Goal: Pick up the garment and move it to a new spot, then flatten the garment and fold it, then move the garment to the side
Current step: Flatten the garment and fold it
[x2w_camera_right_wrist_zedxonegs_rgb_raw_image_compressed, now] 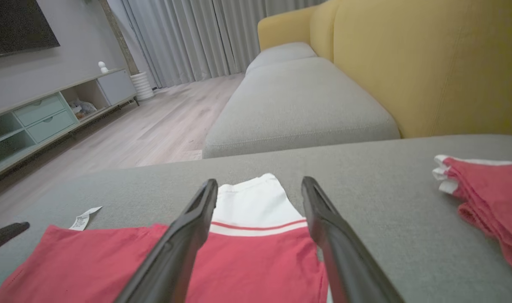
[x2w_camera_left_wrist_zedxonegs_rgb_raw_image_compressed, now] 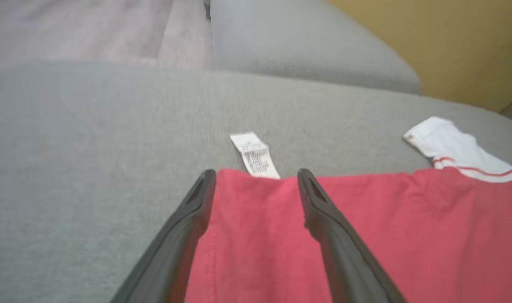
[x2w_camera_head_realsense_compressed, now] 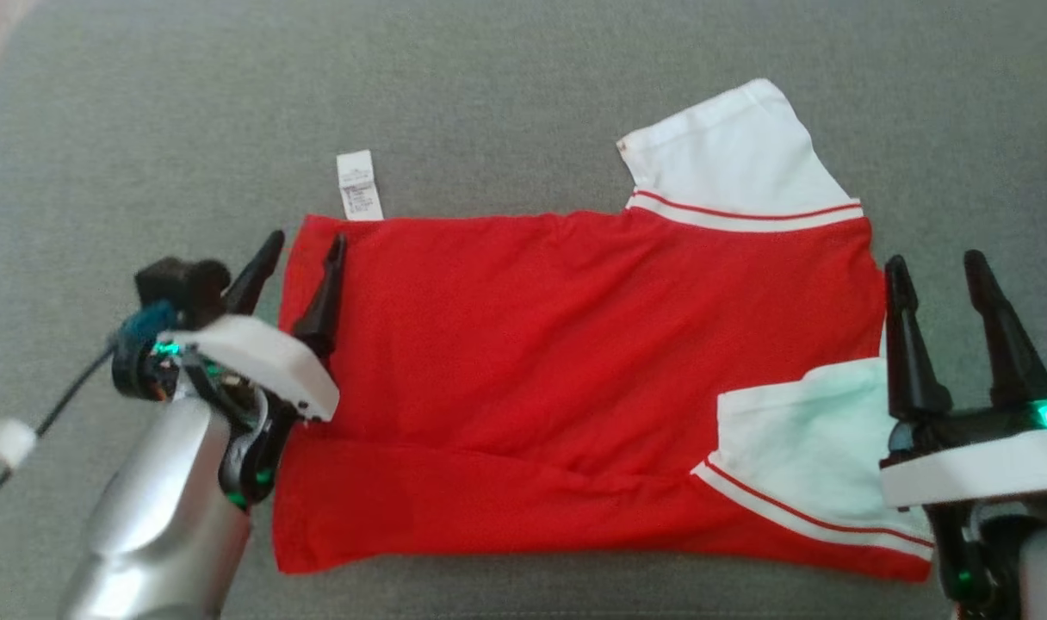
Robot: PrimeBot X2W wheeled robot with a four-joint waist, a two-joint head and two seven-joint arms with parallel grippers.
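The garment (x2w_camera_head_realsense_compressed: 532, 344) is a red shirt with white sleeves, lying partly folded and flat on the grey cushion. A white care label (x2w_camera_head_realsense_compressed: 357, 185) sticks out at its far left edge. My left gripper (x2w_camera_head_realsense_compressed: 301, 245) hovers open over the garment's left edge, one finger off the cloth and one above it. In the left wrist view the left gripper (x2w_camera_left_wrist_zedxonegs_rgb_raw_image_compressed: 256, 174) points at the garment (x2w_camera_left_wrist_zedxonegs_rgb_raw_image_compressed: 365, 227) just below the label (x2w_camera_left_wrist_zedxonegs_rgb_raw_image_compressed: 254, 155). My right gripper (x2w_camera_head_realsense_compressed: 935, 267) stands open at the garment's right edge beside the near white sleeve. The right wrist view has the right gripper (x2w_camera_right_wrist_zedxonegs_rgb_raw_image_compressed: 259, 185) framing the far white sleeve (x2w_camera_right_wrist_zedxonegs_rgb_raw_image_compressed: 252, 202).
The grey cushion (x2w_camera_head_realsense_compressed: 523, 103) stretches out on all sides. A second folded red and white garment (x2w_camera_right_wrist_zedxonegs_rgb_raw_image_compressed: 487, 189) lies to the right on the same cushion. A yellow sofa back (x2w_camera_right_wrist_zedxonegs_rgb_raw_image_compressed: 428, 63), another grey seat (x2w_camera_right_wrist_zedxonegs_rgb_raw_image_compressed: 298, 101) and wooden floor (x2w_camera_right_wrist_zedxonegs_rgb_raw_image_compressed: 146, 126) lie beyond.
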